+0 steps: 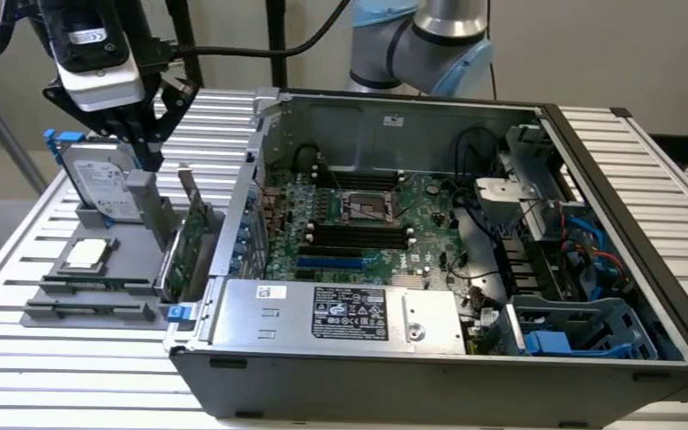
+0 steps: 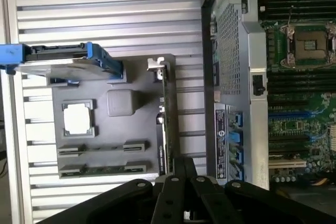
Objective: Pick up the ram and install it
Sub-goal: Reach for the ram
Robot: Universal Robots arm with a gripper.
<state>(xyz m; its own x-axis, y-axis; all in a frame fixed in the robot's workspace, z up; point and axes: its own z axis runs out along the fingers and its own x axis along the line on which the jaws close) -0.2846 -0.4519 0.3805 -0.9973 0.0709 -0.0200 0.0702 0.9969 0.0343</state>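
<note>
Presumably light, stiff and fragile, the ram (image 2: pixel 102 169) is best gripped across its flat faces; the gripper (image 1: pixel 144 159), upper left in the exterior view, is seen closed, empty.

Hand (image 1: pixel 144 159) pts straight down, fingers (image 2: pixel 170 187) closed tog., holding nothing.

Black pincer (image 1: pixel 143 143), fingers together, hangs above grey plastic parts holder (image 1: pixel 51 313). Just below it: upright silver hard drive in blue bracket (image 1: pixel 99 179). Lower still: square silver processor chip (image 1: pixel 87 255). Toward the exterior view's right of pincer: standing green expansion card (image 1: pixel 183 251), then open grey computer case (image 1: pixel 440 358)
</note>
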